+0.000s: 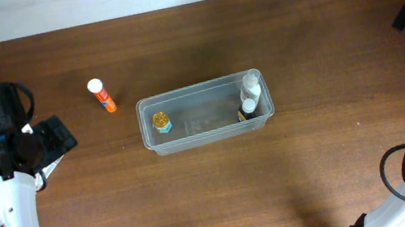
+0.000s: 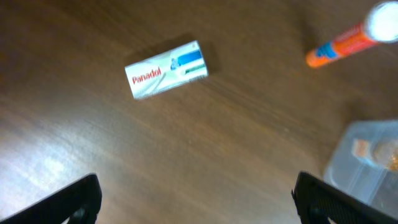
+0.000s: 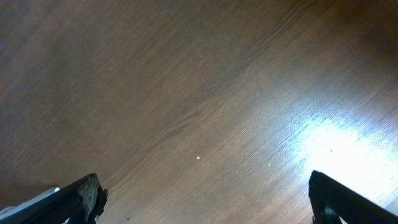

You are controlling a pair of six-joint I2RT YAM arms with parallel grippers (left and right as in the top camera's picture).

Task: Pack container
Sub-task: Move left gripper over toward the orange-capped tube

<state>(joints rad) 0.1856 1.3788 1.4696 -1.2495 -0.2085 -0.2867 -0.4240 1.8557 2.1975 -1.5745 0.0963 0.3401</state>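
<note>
While the left arm moves and the right waits, both with nothing held, we judge the step in hand to be fetching one of the loose items lying outside the container (image 1: 208, 133). It sits on the desk (image 1: 326, 159) between the two arms. A yellow-capped jar (image 1: 161, 122) stands at its end nearer the left arm, and two bottles (image 1: 250, 87) stand at the opposite end. The left gripper (image 2: 196, 202) is spread wide and empty. The right gripper (image 3: 205, 199) is spread too, over bare wood well apart from the container. An orange tube (image 1: 101, 96) stands near the container's left-arm end. A Panadol box (image 2: 166, 69) lies flat farther out from the container and shows fully only in the left wrist view. To take the box well, we would turn the wrist so the fingers straddle its narrow width. We would then come down squarely and close once both fingers flank its sides. It should go into the container's free middle, clear of the jar and bottles.
</note>
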